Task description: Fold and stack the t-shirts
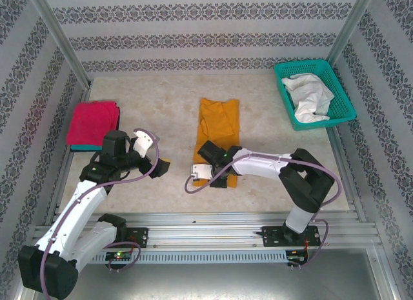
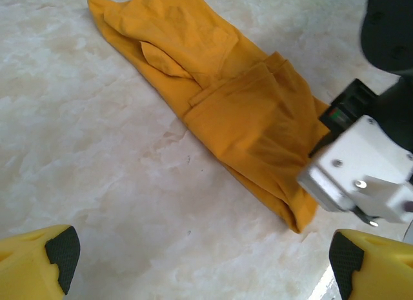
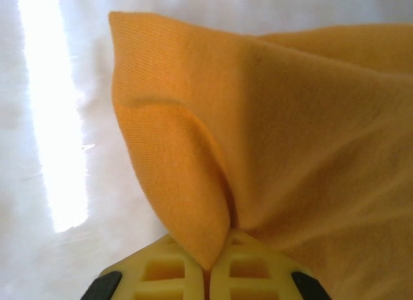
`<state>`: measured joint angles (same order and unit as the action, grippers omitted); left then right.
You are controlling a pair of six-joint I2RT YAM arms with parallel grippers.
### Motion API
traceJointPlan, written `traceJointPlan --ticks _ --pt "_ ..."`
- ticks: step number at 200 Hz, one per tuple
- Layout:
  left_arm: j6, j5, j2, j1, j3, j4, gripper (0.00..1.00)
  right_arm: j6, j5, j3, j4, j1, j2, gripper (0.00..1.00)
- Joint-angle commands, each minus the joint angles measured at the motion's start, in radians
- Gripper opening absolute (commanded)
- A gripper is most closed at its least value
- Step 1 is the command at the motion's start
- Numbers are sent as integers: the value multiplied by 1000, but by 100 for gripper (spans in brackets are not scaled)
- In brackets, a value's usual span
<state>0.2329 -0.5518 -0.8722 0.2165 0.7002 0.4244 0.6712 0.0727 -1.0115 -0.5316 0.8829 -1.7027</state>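
At the near hem of the mustard-orange t-shirt (image 1: 217, 126), half-folded lengthways on the counter (image 1: 161, 100), the right hand (image 3: 208, 261) is clamped and the left hand (image 1: 162, 166) hangs apart beside it, while a folded magenta t-shirt (image 1: 94, 121) lies stacked on a teal t-shirt (image 1: 82, 147) to its left.

Pale marble tabletop (image 1: 161, 113) bare left of mustard-orange cloth t-shirt (image 1: 218, 119); white right arm (image 1: 261, 163) blocks its near end.

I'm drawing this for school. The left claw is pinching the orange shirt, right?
Not quite. The right claw is the one pinching the orange shirt, as the right wrist view shows. The left claw is open, holding nothing.
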Motion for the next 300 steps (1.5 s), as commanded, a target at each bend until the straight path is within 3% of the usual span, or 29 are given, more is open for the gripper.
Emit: traceJointPlan --ticks 1,39,62,75,140,203,253,300 --pt "26 -28 -6 20 25 37 100 -32 79 12 -133 29 97 0" --pt "-33 18 -23 23 31 -13 100 -45 120 -5 -254 39 219 0" --pt "-337 134 -97 24 25 -170 100 -31 98 -31 -302 37 268 0" --pt "-474 127 -172 29 31 -226 100 -16 91 -53 -316 28 283 0" --pt "-839 127 -622 128 204 -344 100 73 83 -178 -351 -60 263 0" --pt "-938 88 -1032 226 486 -427 61 93 71 -201 -379 -109 254 0" --pt "-946 131 -1140 226 562 -384 42 73 72 -168 -369 -114 281 0" --pt "-996 72 -1205 226 586 -434 28 70 73 -174 -368 -116 276 0"
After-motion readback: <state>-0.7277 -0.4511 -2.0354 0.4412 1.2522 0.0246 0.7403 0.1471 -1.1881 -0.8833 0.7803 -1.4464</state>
